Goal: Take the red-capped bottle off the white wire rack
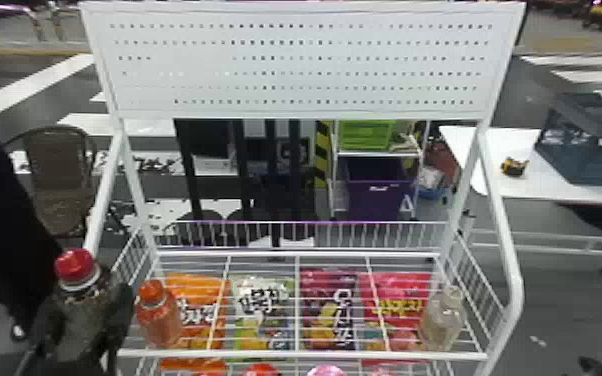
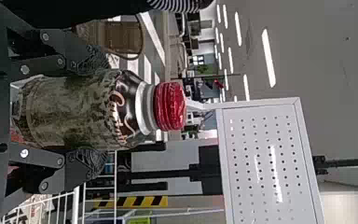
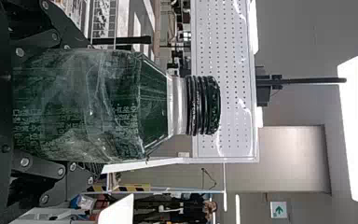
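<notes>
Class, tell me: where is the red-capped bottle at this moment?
The red-capped bottle is at the head view's lower left, held in the left hand, just left of the orange-capped bottle on the white wire rack.

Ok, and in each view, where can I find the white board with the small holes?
Head view: the white board spans the top of the rack.
Left wrist view: it is beyond the red-capped bottle.
Right wrist view: it is behind the green bottle's dark cap.
Shared landmark: the yellow-and-black striped strip, farther back in all three views.
</notes>
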`<action>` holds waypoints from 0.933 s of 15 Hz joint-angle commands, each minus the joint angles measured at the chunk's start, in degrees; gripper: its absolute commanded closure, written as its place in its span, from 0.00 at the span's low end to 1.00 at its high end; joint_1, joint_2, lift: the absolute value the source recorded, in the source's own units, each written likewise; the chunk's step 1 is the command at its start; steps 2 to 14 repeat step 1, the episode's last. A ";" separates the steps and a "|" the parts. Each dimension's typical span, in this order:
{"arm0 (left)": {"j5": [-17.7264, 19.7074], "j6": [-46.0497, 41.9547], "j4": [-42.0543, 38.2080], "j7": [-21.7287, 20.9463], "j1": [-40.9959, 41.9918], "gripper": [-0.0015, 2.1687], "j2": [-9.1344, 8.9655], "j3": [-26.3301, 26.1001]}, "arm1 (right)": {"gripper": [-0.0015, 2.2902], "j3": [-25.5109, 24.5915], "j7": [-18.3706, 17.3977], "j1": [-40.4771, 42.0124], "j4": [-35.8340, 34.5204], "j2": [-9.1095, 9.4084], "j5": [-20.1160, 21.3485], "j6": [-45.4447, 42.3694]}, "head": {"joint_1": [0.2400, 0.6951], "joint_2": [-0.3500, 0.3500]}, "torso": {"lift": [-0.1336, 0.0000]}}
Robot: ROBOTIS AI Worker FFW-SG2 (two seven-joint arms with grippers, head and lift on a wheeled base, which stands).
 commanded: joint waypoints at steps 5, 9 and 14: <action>0.01 0.14 -0.25 -0.01 0.27 0.91 0.00 0.04 | 0.53 0.08 0.00 0.29 0.01 0.05 0.00 -0.40 | 0.57 0.50 | 1.00; 0.01 0.14 -0.25 -0.01 0.27 0.91 0.00 0.04 | 0.53 0.08 0.00 0.29 0.01 0.05 0.00 -0.40 | 0.57 0.50 | 1.00; 0.01 0.14 -0.25 -0.01 0.27 0.91 0.00 0.04 | 0.53 0.08 0.00 0.29 0.01 0.05 0.00 -0.40 | 0.57 0.50 | 1.00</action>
